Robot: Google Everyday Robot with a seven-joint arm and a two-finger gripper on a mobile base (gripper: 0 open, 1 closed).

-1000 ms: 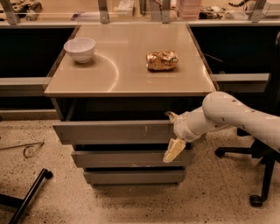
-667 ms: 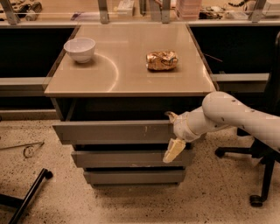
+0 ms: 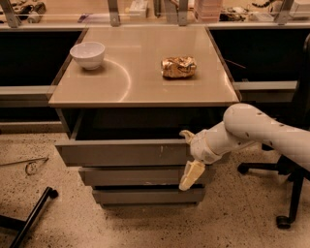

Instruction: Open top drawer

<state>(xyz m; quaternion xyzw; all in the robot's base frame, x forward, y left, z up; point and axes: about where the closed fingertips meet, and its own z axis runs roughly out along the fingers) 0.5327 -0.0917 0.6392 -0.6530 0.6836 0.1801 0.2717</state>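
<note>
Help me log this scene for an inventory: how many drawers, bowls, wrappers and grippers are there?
Drawers: 3 - top drawer, partly pulled out; middle drawer; bottom drawer
Bowls: 1 - white bowl
Wrappers: 1 - crumpled wrapper
Grippers: 1 - gripper, open, at the top drawer's right front
Total: 6

A tan countertop [image 3: 140,82] gleams under warm overhead light, flanked by dark bays [image 3: 34,58] crossed by grey rails [image 3: 24,90]. Metal posts [image 3: 114,12] rise along its back edge. On the speckled floor [image 3: 242,223] are a black chair base [image 3: 286,193] at right, a black leg [image 3: 34,213] and a loose wire [image 3: 29,164] at left. The gripper [image 3: 189,156] sits below the countertop's front edge, fingers spread.
</note>
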